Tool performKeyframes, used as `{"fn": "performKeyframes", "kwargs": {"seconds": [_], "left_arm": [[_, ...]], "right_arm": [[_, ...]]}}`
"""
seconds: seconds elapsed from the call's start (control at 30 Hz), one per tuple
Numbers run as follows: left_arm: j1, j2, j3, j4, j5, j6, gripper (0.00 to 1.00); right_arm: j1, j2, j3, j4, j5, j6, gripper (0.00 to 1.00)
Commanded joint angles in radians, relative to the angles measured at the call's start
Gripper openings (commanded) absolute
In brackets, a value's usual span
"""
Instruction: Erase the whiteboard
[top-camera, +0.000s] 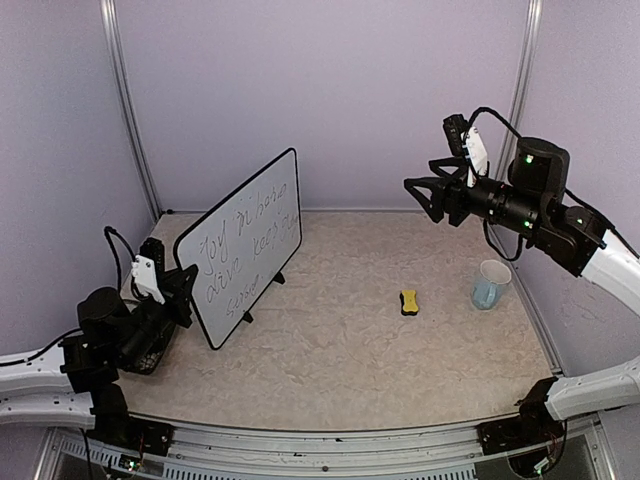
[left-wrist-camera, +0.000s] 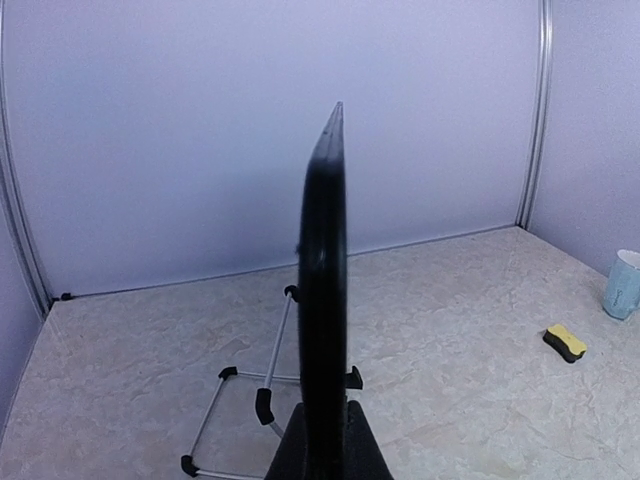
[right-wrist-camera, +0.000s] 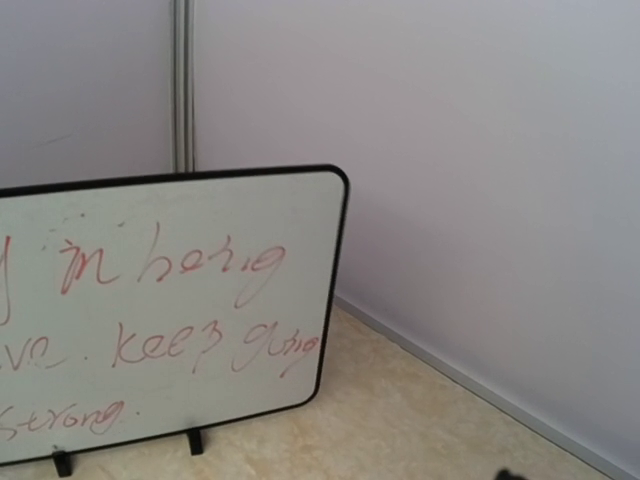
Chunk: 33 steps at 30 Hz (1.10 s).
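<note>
Left gripper (top-camera: 187, 284) pinches the scribbled whiteboard's (top-camera: 250, 245) edge.
Right gripper (top-camera: 424, 196) hangs high, jaws wide, empty; sponge (top-camera: 410, 302) and cup (top-camera: 490, 285) sit on the table (top-camera: 330, 370).

- The whiteboard (top-camera: 248, 250) stands at the left of the table (top-camera: 330, 360), its near edge in my left gripper (top-camera: 188, 283).
- The sponge (top-camera: 409, 302) lies well to its right.
- The cup (top-camera: 490, 284) stands right of the sponge.

I was looking into a lab test booth: plain lilac partition panels (top-camera: 330, 90) on aluminium posts (top-camera: 128, 100) enclosed the marbled beige tabletop (top-camera: 340, 340).
</note>
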Motion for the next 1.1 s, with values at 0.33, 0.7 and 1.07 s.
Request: {"fn": "performKeyframes", "kwargs": {"seconds": [0.33, 0.7, 1.07], "left_arm": [[-0.010, -0.114, -0.091, -0.037, -0.221, -0.147, 0.17], [-0.024, -0.078, -0.077, -0.077, -0.264, -0.193, 0.38], [-0.057, -0.102, -0.009, -0.227, -0.366, -0.324, 0.99]], "right_arm": [[-0.007, -0.004, -0.009, 0.021, -0.007, 0.012, 0.74], [-0.007, 0.000, -0.010, 0.022, -0.006, 0.010, 0.74], [0.001, 0.117, 0.050, -0.038, -0.099, 0.044, 0.72]]}}
